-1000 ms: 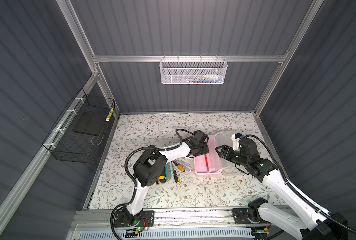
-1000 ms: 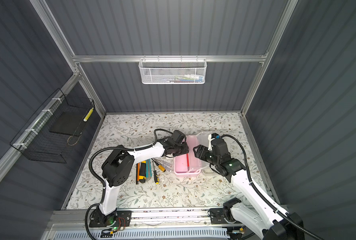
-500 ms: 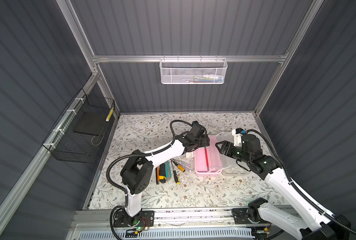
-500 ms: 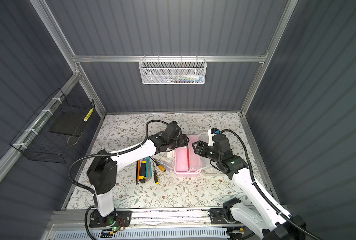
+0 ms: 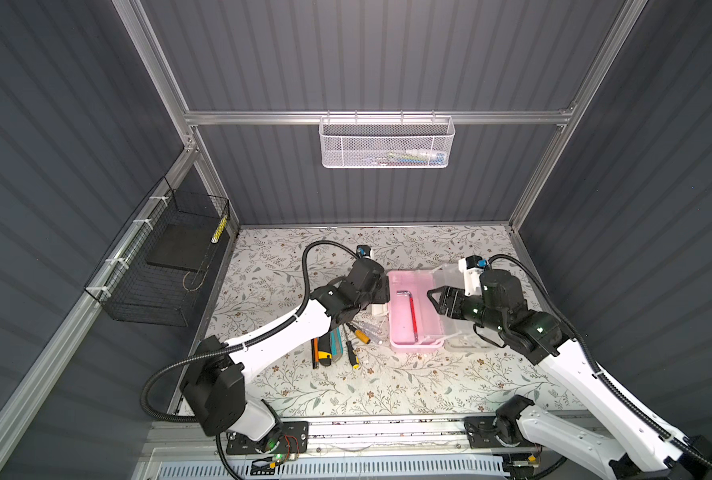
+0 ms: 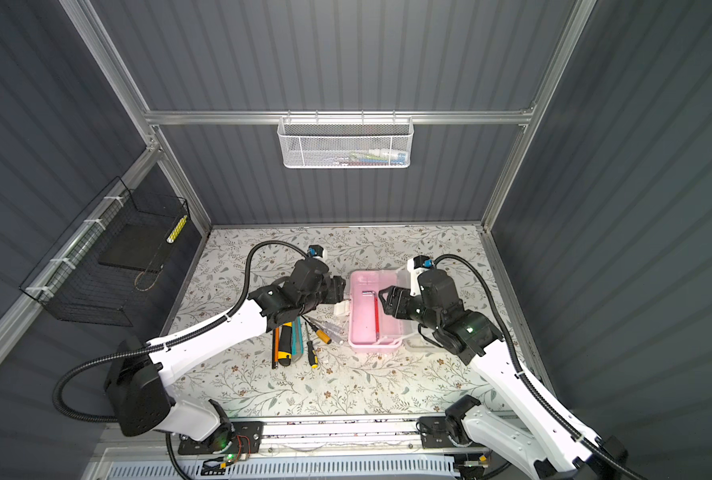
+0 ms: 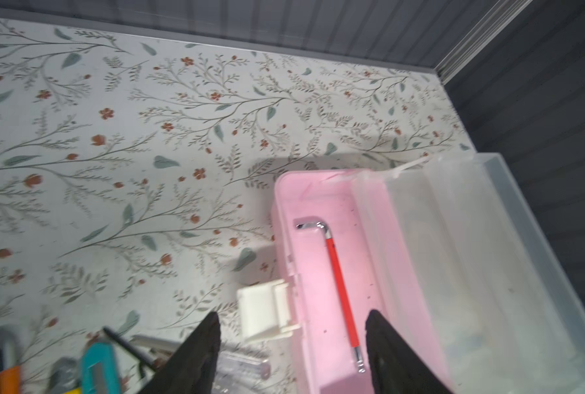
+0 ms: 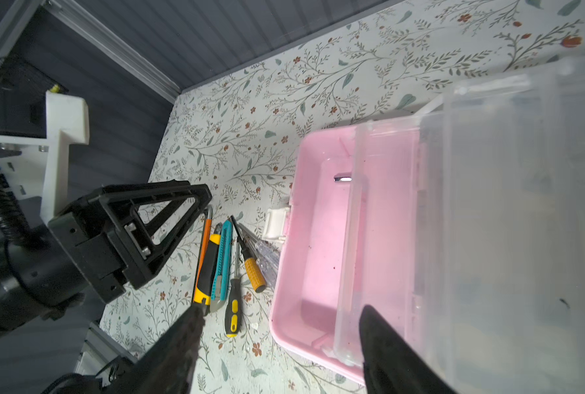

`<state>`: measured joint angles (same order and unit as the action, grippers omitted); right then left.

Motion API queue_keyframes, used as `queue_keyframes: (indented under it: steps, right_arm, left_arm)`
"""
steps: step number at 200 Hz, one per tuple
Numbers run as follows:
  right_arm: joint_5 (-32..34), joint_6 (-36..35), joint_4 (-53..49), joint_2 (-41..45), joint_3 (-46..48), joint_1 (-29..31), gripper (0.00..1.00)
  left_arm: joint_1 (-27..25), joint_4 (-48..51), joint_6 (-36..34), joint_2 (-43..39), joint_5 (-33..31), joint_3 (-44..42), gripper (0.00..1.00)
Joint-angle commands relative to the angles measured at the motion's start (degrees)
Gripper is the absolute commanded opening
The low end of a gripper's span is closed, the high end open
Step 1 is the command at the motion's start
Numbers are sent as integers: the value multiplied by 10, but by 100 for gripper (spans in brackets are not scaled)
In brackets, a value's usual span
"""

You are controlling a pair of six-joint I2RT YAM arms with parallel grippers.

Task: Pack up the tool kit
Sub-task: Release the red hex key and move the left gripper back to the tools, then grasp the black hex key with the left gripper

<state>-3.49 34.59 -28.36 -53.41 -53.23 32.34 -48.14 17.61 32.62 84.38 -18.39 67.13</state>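
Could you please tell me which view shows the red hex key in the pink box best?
The left wrist view: the red hex key lies whole and large in the pink box. Both top views show it whole but small. The right wrist view shows only its chrome tip; the lid covers the rest.

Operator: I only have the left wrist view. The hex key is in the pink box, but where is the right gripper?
Observer: The right gripper hangs open over the hinge side of the box, with nothing between its fingers.
Operator: What's waiting outside the box? It's blurred here.
Observer: A yellow knife, a teal knife and several screwdrivers lie bunched side by side just off the latch.
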Motion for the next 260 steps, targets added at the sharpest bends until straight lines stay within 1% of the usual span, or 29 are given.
queue_keyframes:
  steps: [1,18,38,51,62,107,130,147,155,176,197,217,220,260]
  right_arm:
    - [73,4,-36,-2,-8,45,72]
    - [116,10,-53,-13,-10,85,72]
    - [150,19,-63,-28,-4,120,72]
    - [166,23,-62,-31,3,140,72]
    - [173,28,-60,-32,8,148,72]
    - [160,26,-33,-46,29,152,72]
    - [146,22,-27,-60,33,152,72]
    - [146,21,3,-58,61,152,72]
    - [150,21,20,-57,73,152,72]
    - [149,24,38,-77,76,152,72]
    - [139,23,58,-103,72,151,72]
    - [129,18,58,-136,65,151,72]
    - [128,18,73,-139,65,151,72]
    - [116,29,96,-166,66,151,72]
  left_arm:
    - [18,43,-31,-39,-44,-30,69]
    - [48,57,-21,-53,-33,-53,69]
    - [97,53,-2,-61,15,-85,65]
    - [104,45,-1,-67,23,-102,61]
    - [105,46,-2,-65,22,-105,60]
    - [112,66,4,-34,14,-102,60]
    - [117,89,9,-17,-3,-96,54]
    - [124,90,11,-15,-19,-116,48]
    - [137,85,13,-17,-15,-132,47]
    - [188,74,16,-31,30,-168,45]
    - [222,73,7,-52,35,-196,43]
    - [250,53,-3,-65,43,-218,38]
    - [255,51,-4,-65,47,-219,38]
    - [282,35,-25,-37,67,-225,32]
